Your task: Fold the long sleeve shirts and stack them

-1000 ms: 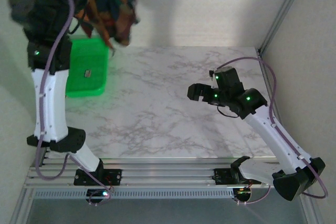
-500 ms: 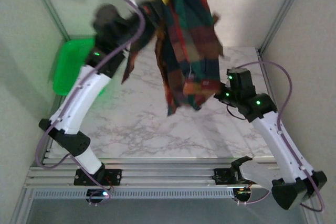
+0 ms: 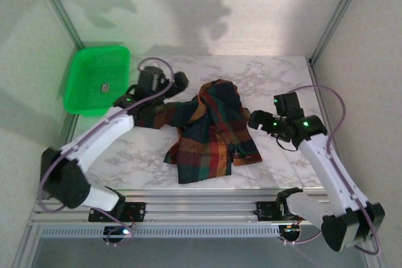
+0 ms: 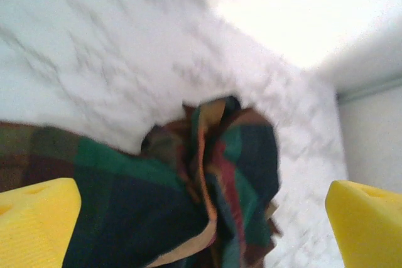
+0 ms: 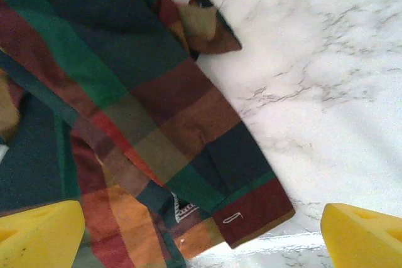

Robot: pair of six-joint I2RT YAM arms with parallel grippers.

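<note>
Plaid shirt lies crumpled between left pincer and right pincer (both wide, empty).

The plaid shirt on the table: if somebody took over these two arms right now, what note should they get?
Left end effector: open, holding nothing, over the shirt's left part.
Right end effector: open, empty, over the shirt's right edge.
Plaid shirt: lies crumpled and unfolded mid marble table. Green tray sits far left, apart from it.
Done: the shirt is on the table.
Left to do: spread it flat, fold it, stack it.
</note>
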